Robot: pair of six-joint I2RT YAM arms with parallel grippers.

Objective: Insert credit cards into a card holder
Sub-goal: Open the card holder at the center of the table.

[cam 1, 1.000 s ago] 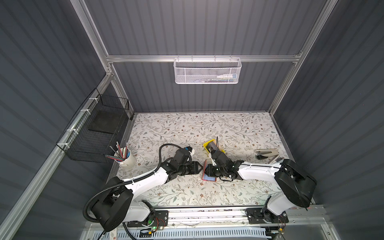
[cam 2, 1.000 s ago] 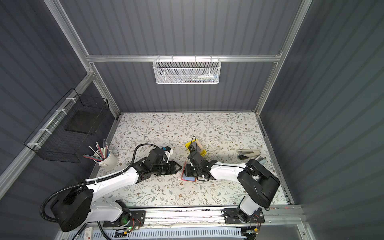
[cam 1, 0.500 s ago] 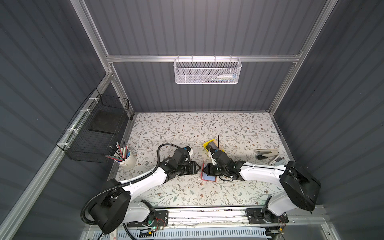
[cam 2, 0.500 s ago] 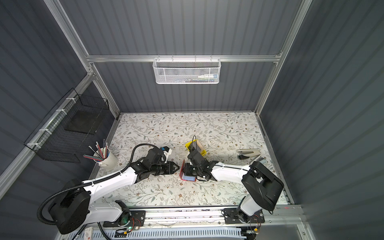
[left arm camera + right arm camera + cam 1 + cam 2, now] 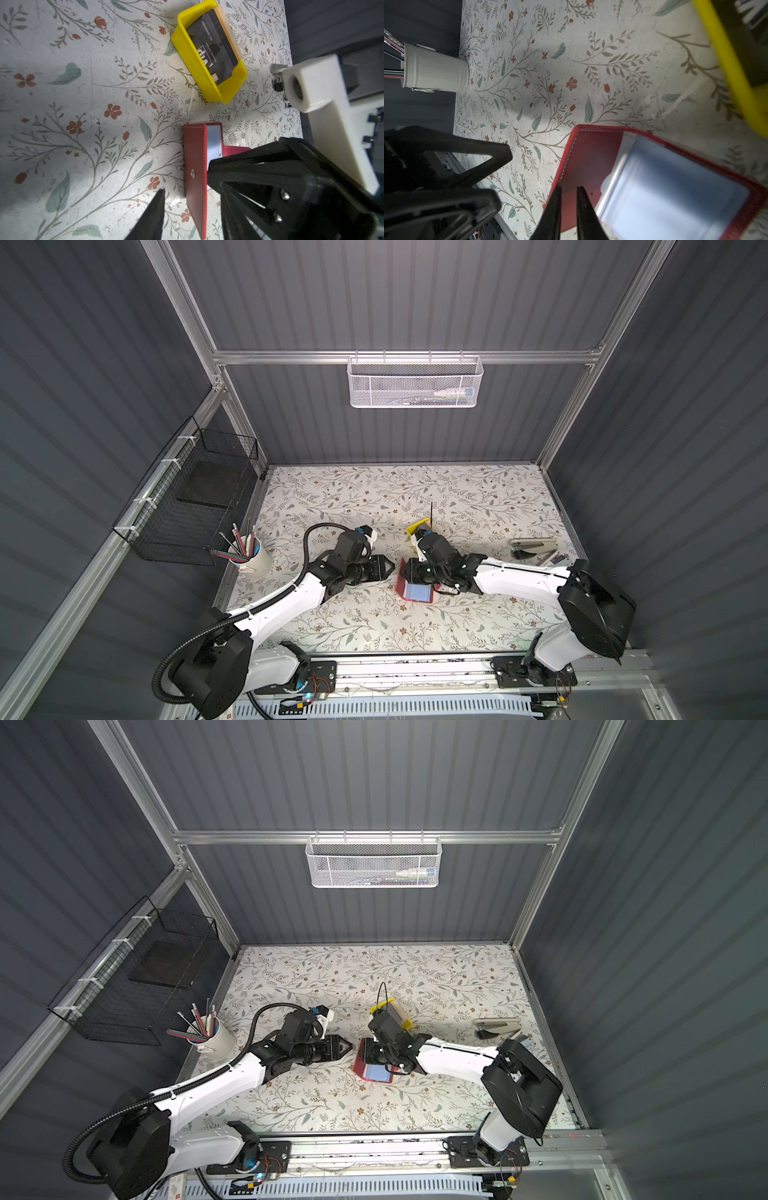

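At the middle of the floral table (image 5: 374, 497), toward its front half, the card holder (image 5: 417, 592) is found lying open, with a bluish-grey sleeve facing up. One red cover (image 5: 195, 158) is noted raised off the table, close to upright, with a snap stud on its outer face. The right gripper (image 5: 569, 199) is observed at the free edge of that raised cover. Its jaws are set narrow, with only a slim gap, and their tips appear to be pushing against the cover's inner side.

The left gripper (image 5: 388, 568) is positioned just beside the holder, on the outer side of the raised cover and apart from it. Its jaws are seen partly spread, with nothing held between them.

The credit cards (image 5: 214, 45) are recorded standing on edge in a small yellow tray (image 5: 199, 68). The tray is located near the holder, on the side farther from the arm bases, and is not touching it. A dark card with white "Vip" lettering is seen in front, and a lighter tan card (image 5: 229, 31) is seen behind it. A white pen cup (image 5: 255, 560) is noted near the table's left edge, well apart from the holder.
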